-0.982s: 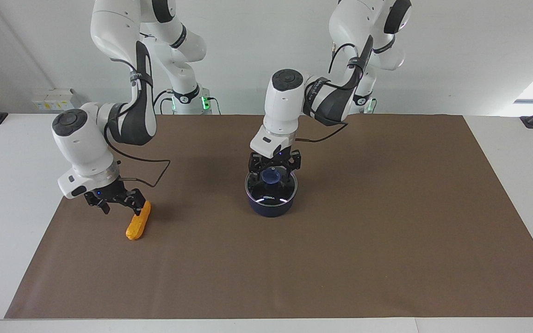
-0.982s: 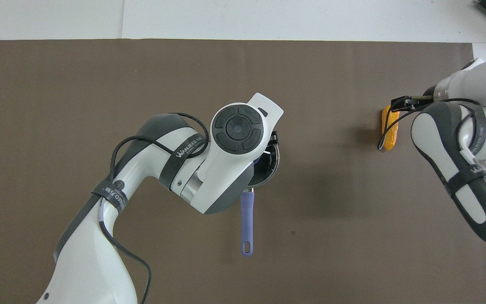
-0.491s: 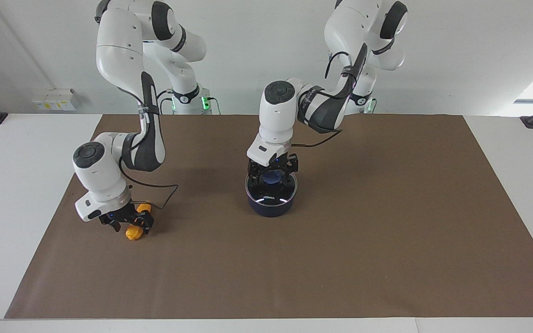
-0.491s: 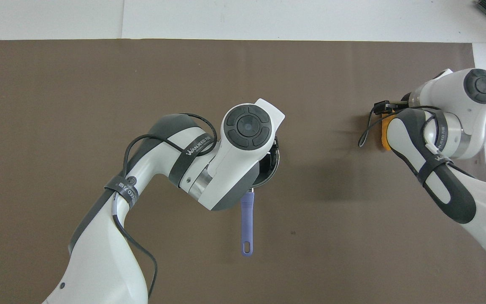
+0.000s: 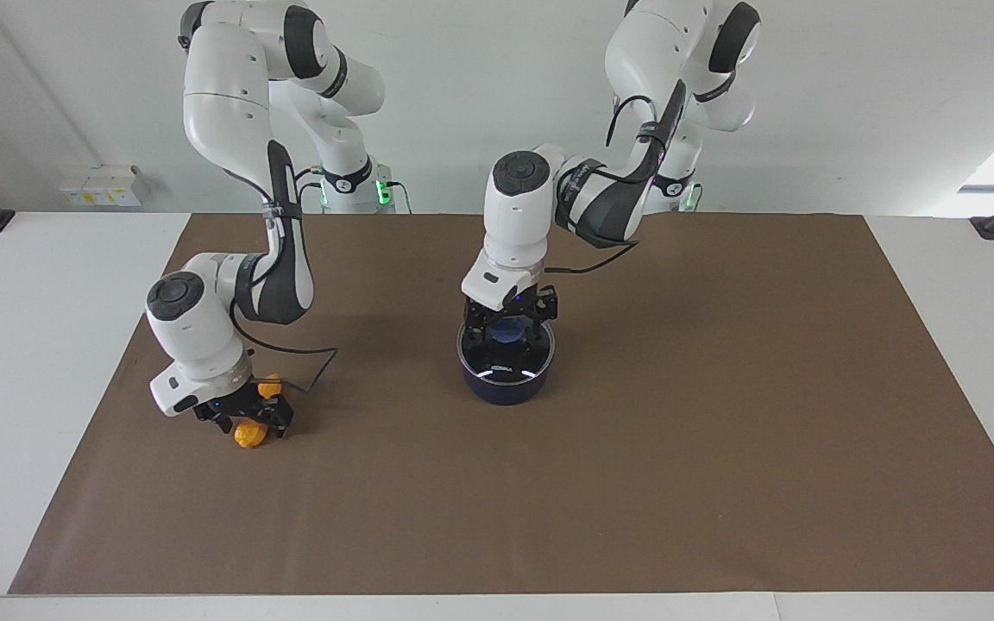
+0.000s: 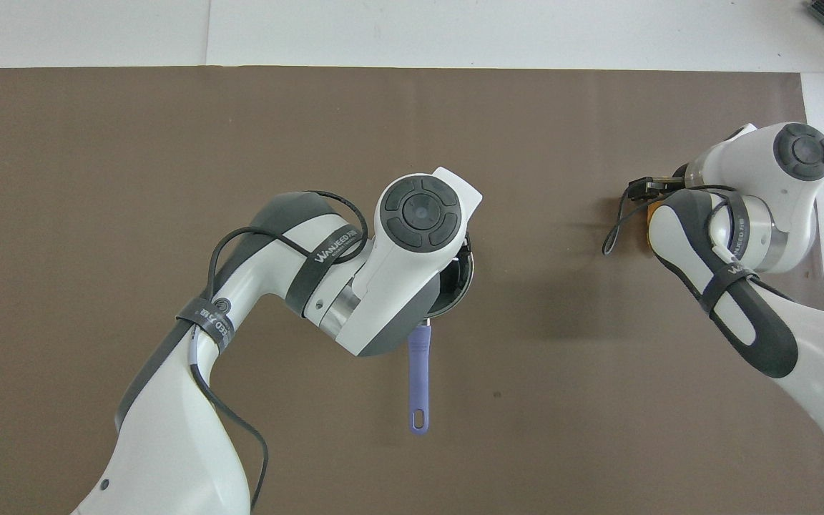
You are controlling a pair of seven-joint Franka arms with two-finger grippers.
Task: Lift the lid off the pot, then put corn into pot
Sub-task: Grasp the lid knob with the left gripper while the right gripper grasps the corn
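Pointing handle toward robots, pot lidded

**My count at the table**

I see one pot, one lid on it, one corn, and one brown mat. My own grippers make two: left gripper, right gripper.

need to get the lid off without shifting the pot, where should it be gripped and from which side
Grip the lid by its blue knob, coming straight down from above. The knob stands up at the centre of the flat glass disc, which lies level on the pot; the left gripper is already down around it.
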